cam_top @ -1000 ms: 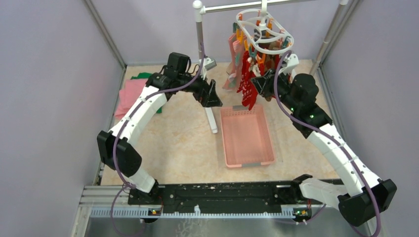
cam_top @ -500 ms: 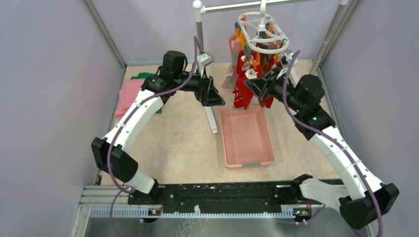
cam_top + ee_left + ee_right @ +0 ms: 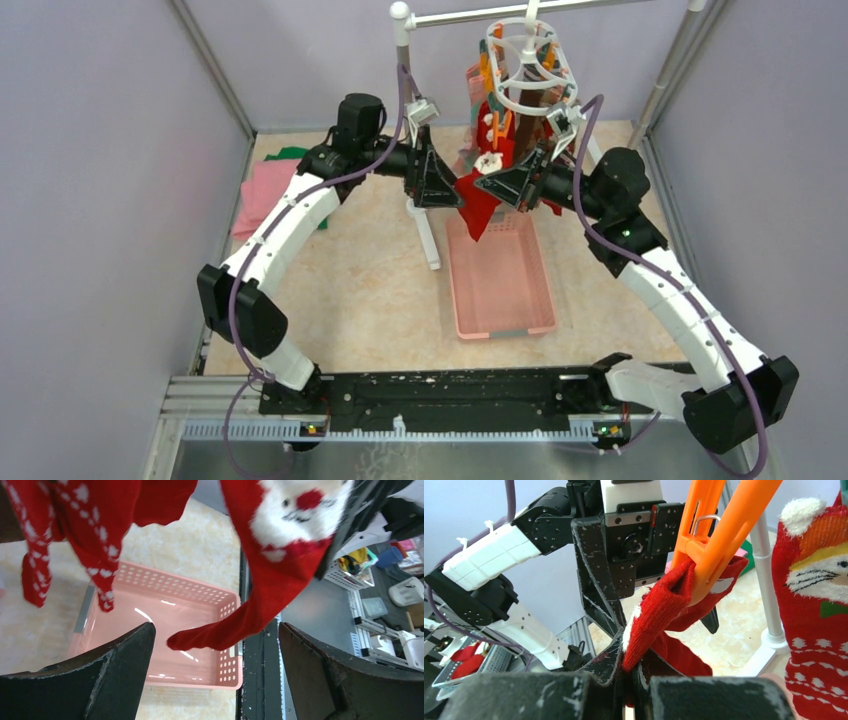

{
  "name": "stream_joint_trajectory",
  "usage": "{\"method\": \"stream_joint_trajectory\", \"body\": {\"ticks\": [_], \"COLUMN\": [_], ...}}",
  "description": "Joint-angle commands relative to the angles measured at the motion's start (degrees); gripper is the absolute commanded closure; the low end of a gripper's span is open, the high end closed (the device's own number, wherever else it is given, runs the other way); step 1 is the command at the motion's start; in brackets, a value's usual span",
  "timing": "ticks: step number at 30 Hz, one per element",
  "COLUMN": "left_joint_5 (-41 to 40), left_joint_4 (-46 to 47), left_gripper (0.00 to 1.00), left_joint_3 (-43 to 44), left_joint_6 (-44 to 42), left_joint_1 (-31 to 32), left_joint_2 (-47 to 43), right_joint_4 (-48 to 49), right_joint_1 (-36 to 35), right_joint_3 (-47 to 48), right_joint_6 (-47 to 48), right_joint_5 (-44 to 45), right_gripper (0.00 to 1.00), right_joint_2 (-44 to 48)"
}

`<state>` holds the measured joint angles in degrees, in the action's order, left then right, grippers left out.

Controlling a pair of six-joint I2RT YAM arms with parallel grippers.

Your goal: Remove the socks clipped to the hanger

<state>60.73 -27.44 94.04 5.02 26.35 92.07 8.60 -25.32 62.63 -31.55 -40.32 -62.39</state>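
Note:
The white ring hanger (image 3: 528,70) hangs from the rail with several socks clipped under it. My right gripper (image 3: 497,186) is shut on a red sock with a white face (image 3: 478,205) and holds it stretched to the left. In the right wrist view the gripper (image 3: 634,680) pinches the sock (image 3: 654,615) just below an orange peg (image 3: 714,540), which still clips it. My left gripper (image 3: 441,186) is open, right beside that sock. In the left wrist view the gripper (image 3: 215,680) is empty, and the sock's toe (image 3: 220,630) hangs between and beyond the fingers. Another red patterned sock (image 3: 85,535) hangs at the left.
A pink basket (image 3: 498,275) lies on the table under the socks and also shows in the left wrist view (image 3: 165,610). The metal rail stand's pole (image 3: 405,70) and white foot (image 3: 428,240) stand just left of it. Pink and green cloths (image 3: 268,185) lie at the far left.
My right gripper has moved left with the red sock, pulling it out sideways, and the hanger has turned. My left gripper has moved right, up to the sock.

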Motion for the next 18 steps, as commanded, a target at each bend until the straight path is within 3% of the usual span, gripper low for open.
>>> {"method": "stream_joint_trajectory", "body": {"ticks": [1,4,8,14,16,18], "left_joint_5": [9.2,12.42,13.49,8.19,4.59,2.67], "left_joint_4": [6.07,8.9,10.98,8.78,8.41,8.32], "left_gripper": [0.02,0.08,0.29,0.84,0.96,0.99], "left_joint_3": [2.96,1.42,0.58,-0.51,-1.7,-2.96], "left_joint_6": [2.75,4.75,6.35,5.72,6.06,6.5], "left_joint_1": [0.3,0.64,1.22,1.27,1.33,1.26], "left_joint_2": [0.78,0.94,0.87,-1.36,-2.32,-2.86], "right_joint_4": [3.13,3.59,3.69,-2.35,-5.85,-7.91], "right_joint_1": [-0.42,-0.41,-0.43,-0.43,-0.38,-0.37], "right_joint_3": [-0.74,-1.21,-1.5,-1.04,0.01,1.05], "right_joint_6": [-1.73,-2.23,-2.66,0.1,1.86,3.99], "right_joint_5": [-3.38,-3.17,-2.63,5.27,12.83,18.75], "right_gripper": [1.0,1.0,1.0,0.57,0.5,0.47], "right_joint_2": [-0.37,-0.3,-0.12,1.28,2.12,3.33]}}
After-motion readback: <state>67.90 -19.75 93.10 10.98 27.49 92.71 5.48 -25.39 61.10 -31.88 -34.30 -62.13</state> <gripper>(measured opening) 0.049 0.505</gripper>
